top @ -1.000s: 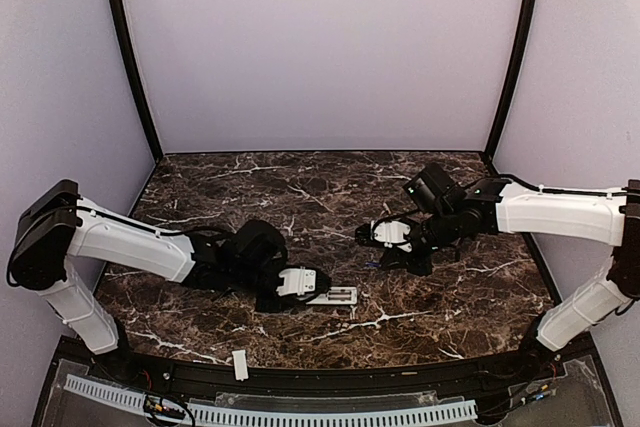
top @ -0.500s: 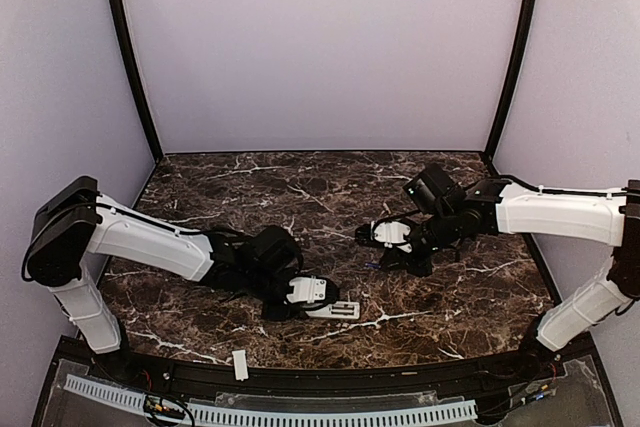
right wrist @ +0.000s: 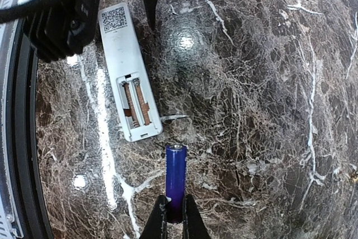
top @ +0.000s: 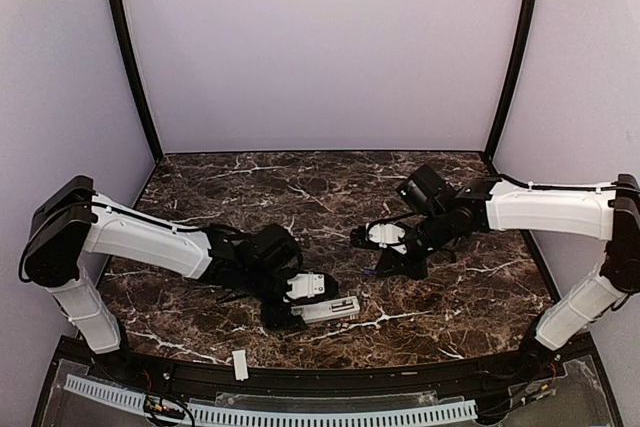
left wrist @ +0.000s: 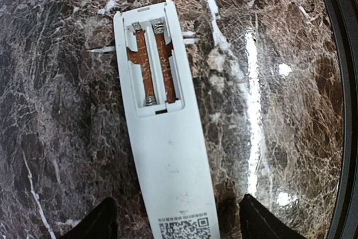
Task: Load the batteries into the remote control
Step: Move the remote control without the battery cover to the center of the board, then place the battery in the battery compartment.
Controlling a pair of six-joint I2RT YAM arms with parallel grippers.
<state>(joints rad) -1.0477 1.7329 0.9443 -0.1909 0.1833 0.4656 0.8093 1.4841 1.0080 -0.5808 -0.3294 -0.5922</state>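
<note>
Remote control (left wrist: pixel 168 155) lies back-up on counter (left wrist: pixel 279 110), battery bay open and empty, its near end inside left claw (left wrist: pixel 176 225), now spread after clamping it earlier. Right claw (right wrist: pixel 172 216) pinches blue battery (right wrist: pixel 175 177), just beside remote's open end, not touching.

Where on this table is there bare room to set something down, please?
The far marble along the back wall is bare, as is the front right corner. Crowded: front middle, where the left gripper straddles the remote, and right of centre, where the right gripper holds a battery.
</note>
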